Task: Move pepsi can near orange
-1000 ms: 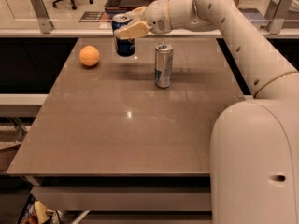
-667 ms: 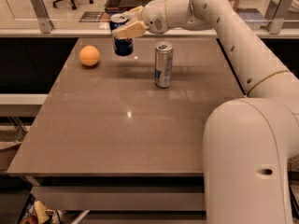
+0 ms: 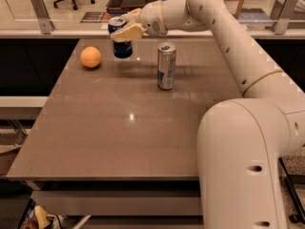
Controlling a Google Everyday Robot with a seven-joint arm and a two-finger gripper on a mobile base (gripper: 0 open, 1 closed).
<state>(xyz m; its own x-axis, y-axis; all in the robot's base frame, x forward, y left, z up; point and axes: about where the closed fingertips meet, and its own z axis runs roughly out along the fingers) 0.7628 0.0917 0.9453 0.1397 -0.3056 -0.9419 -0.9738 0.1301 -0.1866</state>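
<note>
We see the gripper (image 3: 120,28) clamped on the pepsi can (image 3: 123,50); its near finger hides the can's middle. Orange (image 3: 90,57) sits near, left of the gripper, slim silver can (image 3: 166,66) right. Can't tell if the can base touches the table (image 3: 119,137).

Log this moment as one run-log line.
end effector: shut on pepsi can, far side of table | orange: left of pepsi can, apart | silver can: upright, right of pepsi can

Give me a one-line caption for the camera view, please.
The gripper grips the pepsi can between the orange and a slim silver can, at the far end of the brown table.
</note>
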